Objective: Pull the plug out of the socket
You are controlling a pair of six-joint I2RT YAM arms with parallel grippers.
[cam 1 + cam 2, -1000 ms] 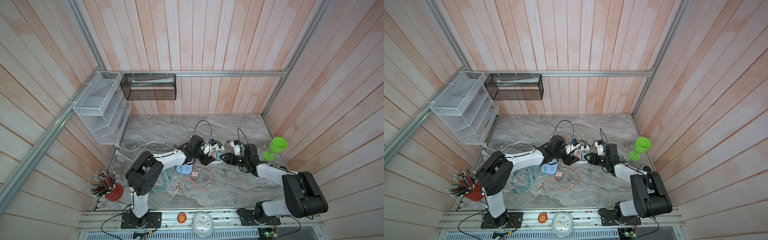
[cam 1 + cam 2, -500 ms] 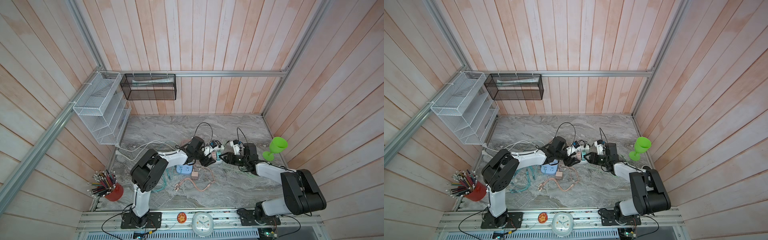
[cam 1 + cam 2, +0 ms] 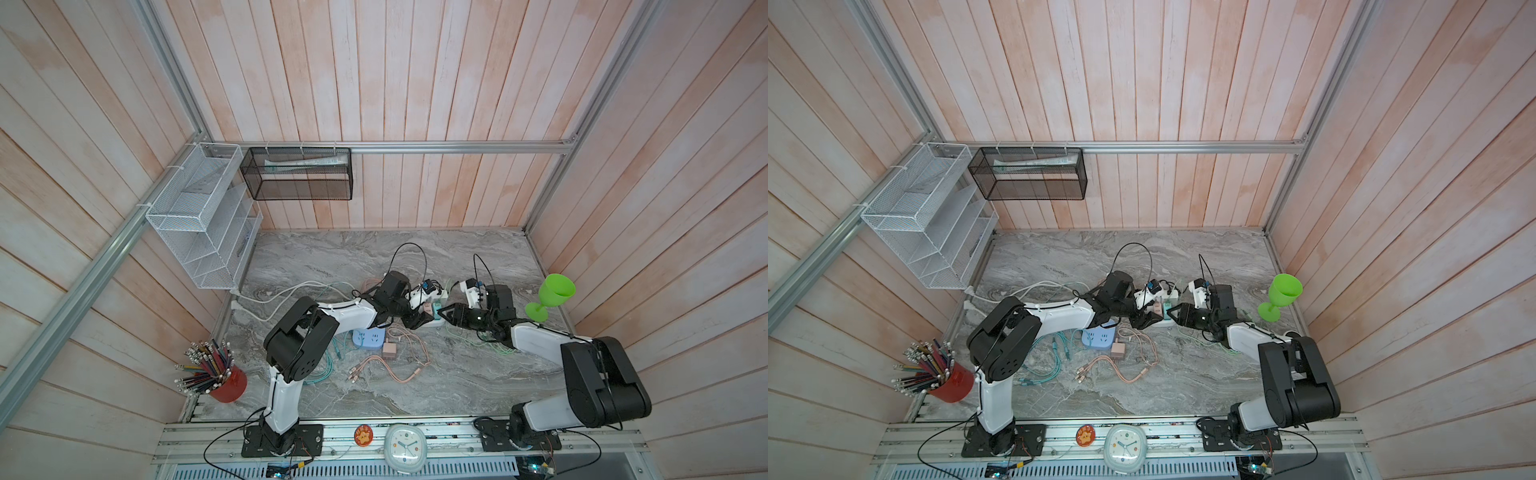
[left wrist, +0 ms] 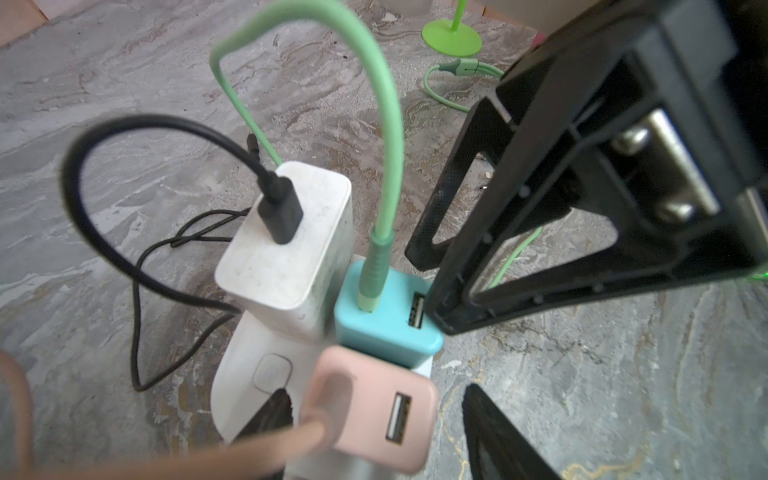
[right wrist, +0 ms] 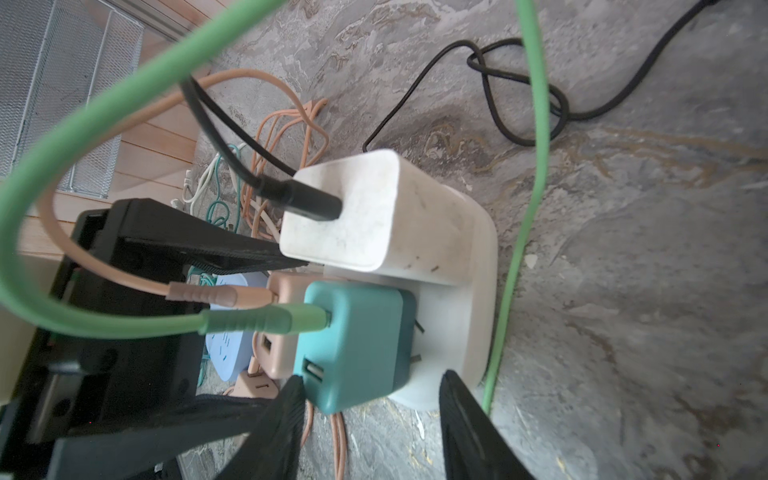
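A white socket strip [image 4: 249, 365] [image 5: 465, 291] lies on the marble top and carries three plugs. They are a white adapter [image 4: 286, 241], a teal plug [image 4: 386, 316] [image 5: 353, 345] and a pink plug [image 4: 374, 407] [image 5: 278, 353]. My left gripper [image 4: 374, 392] [image 3: 422, 322] is open and straddles the pink plug, with a gap on one side. My right gripper [image 5: 371, 378] [image 3: 442, 311] is open around the teal plug's lower corner and the strip's end. One of its fingers [image 5: 282, 415] touches that corner. The teal plug sits tilted with its prongs partly showing.
Black, green and pink cables loop over and around the strip. A blue socket cube [image 3: 368, 337] and a loose pink adapter [image 3: 389, 351] lie just in front. A green goblet [image 3: 550, 295] stands to the right and a red pencil cup [image 3: 226, 384] at the front left.
My left gripper has moved right onto the strip and its jaws have narrowed a little round the pink plug. The right gripper has hardly moved.
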